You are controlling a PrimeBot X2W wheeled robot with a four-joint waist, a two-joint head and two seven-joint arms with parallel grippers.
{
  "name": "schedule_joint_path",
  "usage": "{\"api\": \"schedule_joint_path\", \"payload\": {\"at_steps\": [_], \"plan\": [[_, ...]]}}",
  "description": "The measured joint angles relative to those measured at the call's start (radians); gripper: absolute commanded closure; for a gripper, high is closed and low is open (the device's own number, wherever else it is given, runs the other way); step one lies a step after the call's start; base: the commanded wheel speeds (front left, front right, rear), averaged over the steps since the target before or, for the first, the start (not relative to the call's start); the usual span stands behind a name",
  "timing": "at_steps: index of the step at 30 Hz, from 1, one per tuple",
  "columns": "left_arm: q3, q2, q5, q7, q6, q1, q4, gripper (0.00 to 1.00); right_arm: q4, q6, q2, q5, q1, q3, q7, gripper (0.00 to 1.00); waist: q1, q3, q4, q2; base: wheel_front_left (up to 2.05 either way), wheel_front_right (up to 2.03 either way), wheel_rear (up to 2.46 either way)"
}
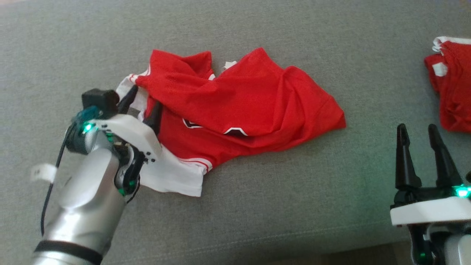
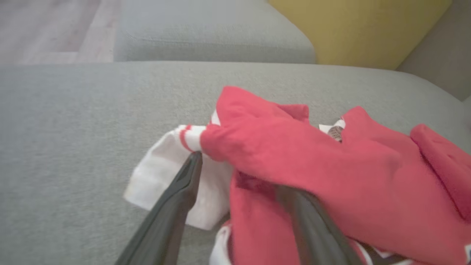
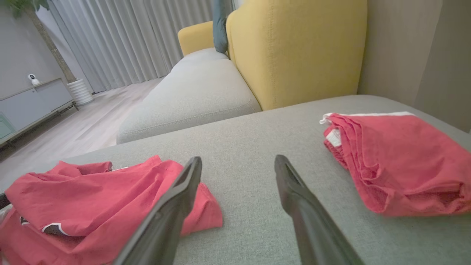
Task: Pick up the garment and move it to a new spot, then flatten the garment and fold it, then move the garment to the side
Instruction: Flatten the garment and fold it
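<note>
The garment [image 1: 239, 103] is a red jersey with white sleeves and trim, lying crumpled on the grey cushion [image 1: 257, 191]. My left gripper [image 1: 145, 98] is at its left end with the jaws spread wide, so it is open. In the left wrist view one finger [image 2: 184, 184] lies on the white sleeve, while a red fold of the garment [image 2: 312, 154] drapes over the other. My right gripper [image 1: 417, 128] stands open near the front right, apart from the cloth. Between its fingers in the right wrist view is bare cushion [image 3: 238, 160], with the garment [image 3: 84, 195] to their left.
A second red garment [image 1: 454, 92], folded, lies at the right edge of the cushion [image 3: 397, 165]. A yellow backrest [image 3: 294, 48] rises behind, with another grey seat [image 3: 198, 92] beside it. The cushion's front edge [image 1: 257, 243] runs below the grippers.
</note>
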Motion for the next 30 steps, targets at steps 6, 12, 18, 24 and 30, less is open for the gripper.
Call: {"api": "schedule_joint_path", "payload": {"at_steps": [6,12,18,24,30], "plan": [[0.040,0.007,0.024,-0.084,0.087,0.130,-0.121,0.00,-0.037,0.000,0.000,-0.055,-0.002,0.002,0.028,0.00,0.0000,-0.022,0.039,0.0000,0.00,0.00,0.00],[0.107,0.041,0.084,-0.093,0.175,0.281,-0.337,0.00,-0.055,0.000,0.000,-0.087,-0.005,0.016,0.063,0.00,-0.0001,-0.051,0.075,0.0000,0.00,0.00,0.00],[0.169,0.053,0.164,-0.097,0.232,0.465,-0.572,0.00,-0.059,0.000,0.000,-0.117,-0.005,0.047,0.089,0.00,-0.0001,-0.085,0.110,0.0000,0.00,0.00,0.00],[0.170,0.066,0.201,-0.097,0.249,0.582,-0.650,0.00,-0.059,0.000,0.000,-0.124,0.002,0.060,0.098,0.00,-0.0001,-0.112,0.134,0.0000,0.00,0.00,0.00],[0.165,0.069,0.204,-0.097,0.253,0.588,-0.667,0.00,-0.058,0.000,0.000,-0.124,0.003,0.062,0.106,0.00,-0.0001,-0.127,0.140,0.0000,0.00,0.00,0.00]]}}
